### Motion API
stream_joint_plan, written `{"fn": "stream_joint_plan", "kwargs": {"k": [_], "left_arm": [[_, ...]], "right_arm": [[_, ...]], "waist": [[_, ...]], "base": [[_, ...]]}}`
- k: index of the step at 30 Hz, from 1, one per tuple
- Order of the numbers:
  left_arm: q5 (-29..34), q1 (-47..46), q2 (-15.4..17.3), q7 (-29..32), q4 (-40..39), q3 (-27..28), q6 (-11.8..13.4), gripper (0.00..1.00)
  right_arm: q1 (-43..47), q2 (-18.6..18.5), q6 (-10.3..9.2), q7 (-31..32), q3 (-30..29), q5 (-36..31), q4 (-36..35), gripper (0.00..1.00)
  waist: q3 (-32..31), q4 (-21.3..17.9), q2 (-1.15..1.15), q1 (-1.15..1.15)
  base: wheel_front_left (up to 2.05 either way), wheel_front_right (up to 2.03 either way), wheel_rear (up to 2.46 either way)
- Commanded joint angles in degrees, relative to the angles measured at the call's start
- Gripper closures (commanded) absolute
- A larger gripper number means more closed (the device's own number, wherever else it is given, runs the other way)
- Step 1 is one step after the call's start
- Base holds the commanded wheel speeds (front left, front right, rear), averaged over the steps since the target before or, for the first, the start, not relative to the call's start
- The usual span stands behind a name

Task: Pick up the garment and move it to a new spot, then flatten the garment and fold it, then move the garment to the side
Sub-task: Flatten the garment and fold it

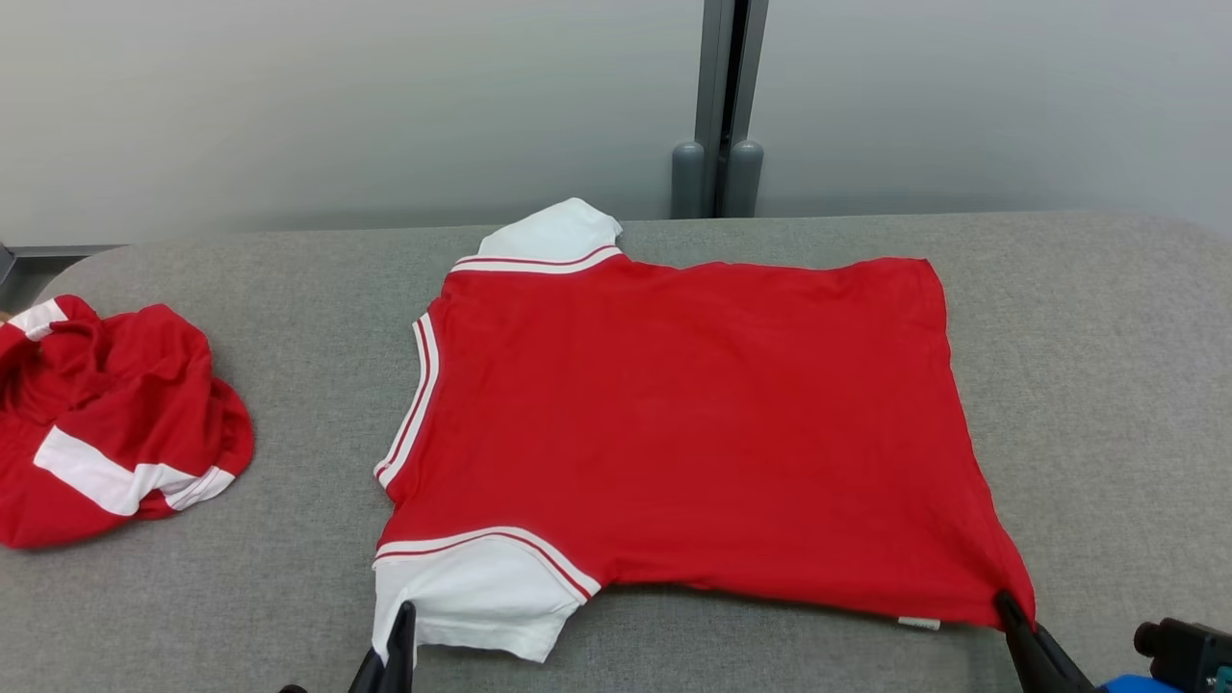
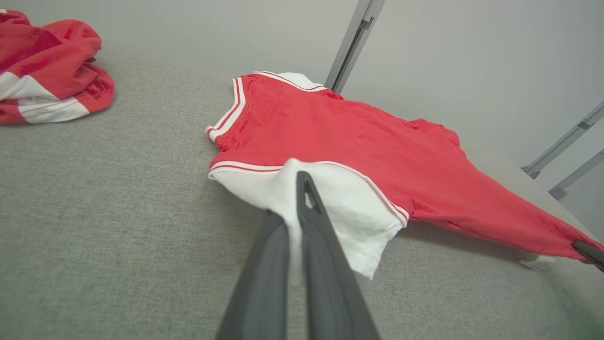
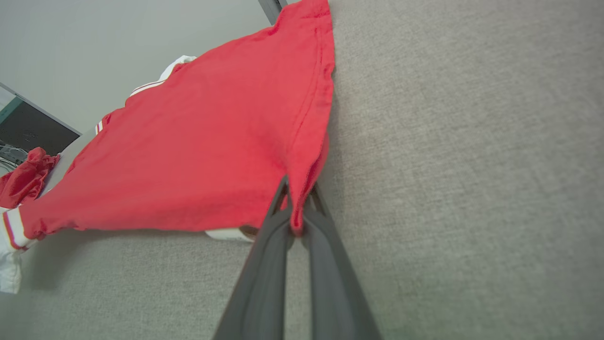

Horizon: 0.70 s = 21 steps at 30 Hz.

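Observation:
The garment (image 1: 674, 423) is a red T-shirt with white sleeves, spread across the grey table with its collar toward the left. My left gripper (image 1: 402, 616) is shut on the near white sleeve (image 2: 349, 208), whose cloth is pinched between the fingers (image 2: 325, 245). My right gripper (image 1: 1006, 606) is shut on the near hem corner (image 3: 302, 189) at the shirt's lower right. In the left wrist view that corner and the right gripper (image 2: 587, 250) show at the far right. The near edge of the shirt is lifted slightly off the table between the two grips.
A second red and white garment (image 1: 106, 414) lies crumpled at the table's left end, also in the left wrist view (image 2: 47, 71). A grey post (image 1: 717, 106) stands behind the table's far edge. Bare grey table (image 1: 1107, 385) extends to the right.

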Motion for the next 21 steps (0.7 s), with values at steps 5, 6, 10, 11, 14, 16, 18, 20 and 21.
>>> {"fn": "stream_joint_plan", "kwargs": {"k": [5,6,10,11,14,16,18,20,21], "left_arm": [[-0.1,0.5,0.9,0.6,-1.3,0.4,0.6,1.0],[-0.2,0.3,0.9,0.6,-1.4,0.4,0.5,1.0],[-0.3,-0.9,0.9,0.7,-1.2,-0.1,-0.1,1.0],[-0.2,-1.3,0.9,0.8,-1.1,-0.2,-0.2,1.0],[0.2,-2.5,1.5,0.9,-0.8,-0.3,-0.7,1.0],[0.1,-3.2,1.8,1.0,-0.8,-0.1,-0.9,1.0],[0.1,-4.0,2.1,1.1,-0.7,0.1,-1.2,1.0],[0.3,-4.7,2.6,1.3,-0.5,0.1,-1.5,1.0],[0.4,-5.1,2.8,1.3,-0.3,0.1,-1.8,1.0]], "right_arm": [[4.0,1.9,0.01,3.7,-3.5,-2.3,-5.2,1.0],[4.3,2.4,0.01,4.4,-4.0,-2.6,-6.0,1.0],[4.7,4.2,0.01,5.6,-4.2,-3.7,-7.6,1.0],[4.6,4.5,0.01,5.8,-4.2,-3.8,-7.8,1.0],[3.0,4.9,0.01,6.5,-4.0,-4.0,-7.5,1.0],[2.1,4.8,0.01,7.0,-3.9,-3.7,-7.3,1.0],[1.3,4.6,0.01,7.5,-3.7,-3.3,-7.2,1.0],[0.2,4.4,0.01,8.0,-3.4,-2.7,-7.0,1.0],[-0.3,4.3,0.01,8.2,-3.2,-2.4,-6.9,1.0]], "waist": [[0.7,-0.4,0.0,0.01],[0.9,-0.6,0.0,0.01],[1.5,-0.9,0.0,0.01],[1.6,-1.0,0.0,0.01],[1.6,-1.1,0.0,0.01],[1.7,-1.4,0.0,0.01],[1.9,-1.7,0.0,0.01],[2.1,-1.9,0.0,0.01],[2.3,-2.1,0.0,0.01]], "base": [[0.0,0.0,0.0],[0.0,0.0,0.0],[0.0,0.0,0.0],[0.0,0.0,0.0],[0.0,0.0,0.0],[0.0,0.0,0.0],[0.0,0.0,0.0],[0.0,0.0,0.0],[0.0,0.0,0.0]]}}
